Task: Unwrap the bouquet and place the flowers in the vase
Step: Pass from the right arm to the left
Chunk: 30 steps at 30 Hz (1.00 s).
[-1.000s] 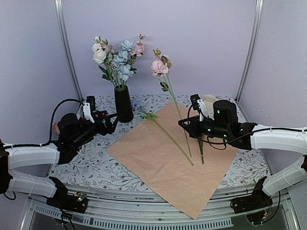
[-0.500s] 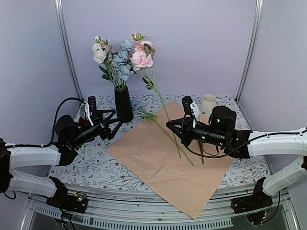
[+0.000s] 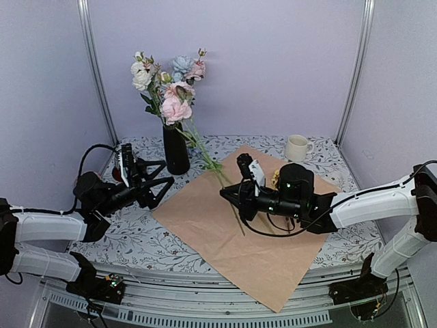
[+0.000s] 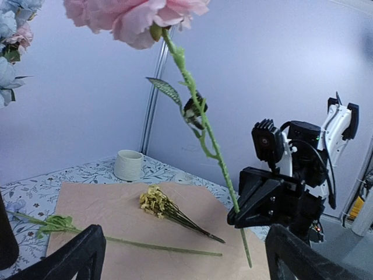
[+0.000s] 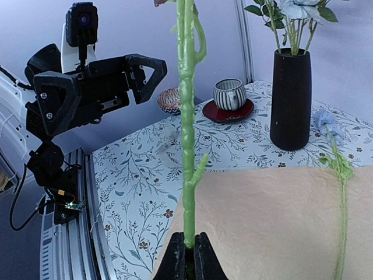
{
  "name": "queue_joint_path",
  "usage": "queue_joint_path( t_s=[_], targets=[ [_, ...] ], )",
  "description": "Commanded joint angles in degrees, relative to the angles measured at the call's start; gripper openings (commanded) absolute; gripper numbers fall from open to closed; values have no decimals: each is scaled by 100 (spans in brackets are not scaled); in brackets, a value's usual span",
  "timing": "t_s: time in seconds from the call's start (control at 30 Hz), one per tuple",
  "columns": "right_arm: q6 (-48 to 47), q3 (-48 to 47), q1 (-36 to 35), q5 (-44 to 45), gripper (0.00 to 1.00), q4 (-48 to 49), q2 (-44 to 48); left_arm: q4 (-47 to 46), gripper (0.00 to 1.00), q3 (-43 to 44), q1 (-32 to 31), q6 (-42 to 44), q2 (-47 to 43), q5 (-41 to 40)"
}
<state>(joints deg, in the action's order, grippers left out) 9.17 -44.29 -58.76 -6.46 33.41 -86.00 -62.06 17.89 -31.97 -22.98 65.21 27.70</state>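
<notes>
Above the right hand [image 5: 187, 248], a pink flower [image 3: 175, 108] is rising nearly upright and leaning toward the vase [image 3: 175, 149]. The hand is pinching the stem low down, jaws closed tight on it, with a short tail of stem hanging below the grip.

- Vase is standing well ahead of the right hand's fingertips, near the left hand [image 3: 164, 181]. The pink bloom is showing level with the bunch in the vase; whether it is over the mouth cannot be told.
- Left hand is hovering with jaws spread wide, holding nothing, pointing toward the carried stem.
- Paper [image 3: 239, 239] is lying flat on the worktop [image 3: 136, 232] under the right hand, so the unwrapping is looking done.
- White, blue and pink blooms [image 3: 171, 68] are standing in the vase.
- Blue-bloomed stem [image 5: 340, 175] is lying on the paper ahead of the right hand, toward the vase.
- Yellow cluster [image 4: 154, 202] is lying on the paper just beside the right hand, on the side away from the vase.

Judgement: task is running well past halfway. Left to do: seating the carried pink flower, then the two stems on the paper.
</notes>
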Motion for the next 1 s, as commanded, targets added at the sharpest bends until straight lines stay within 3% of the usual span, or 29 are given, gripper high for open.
queue_joint_path(
  t_s=[0.0,0.5,0.87,0.97],
  targets=[
    [47,-429,-162,-88,3,409,-321,-708,98,-152,7,-148,-25,322],
    [-71,-1620,-723,-126,2,601,-1682,-1749,80,-257,-2,-747,326,781],
    [-112,-1655,-830,-192,2,645,-1922,-1832,49,-351,22,-826,100,608],
    [-124,-1657,-848,-207,2,665,-1995,-1768,37,-406,53,-761,-20,545]
  ],
)
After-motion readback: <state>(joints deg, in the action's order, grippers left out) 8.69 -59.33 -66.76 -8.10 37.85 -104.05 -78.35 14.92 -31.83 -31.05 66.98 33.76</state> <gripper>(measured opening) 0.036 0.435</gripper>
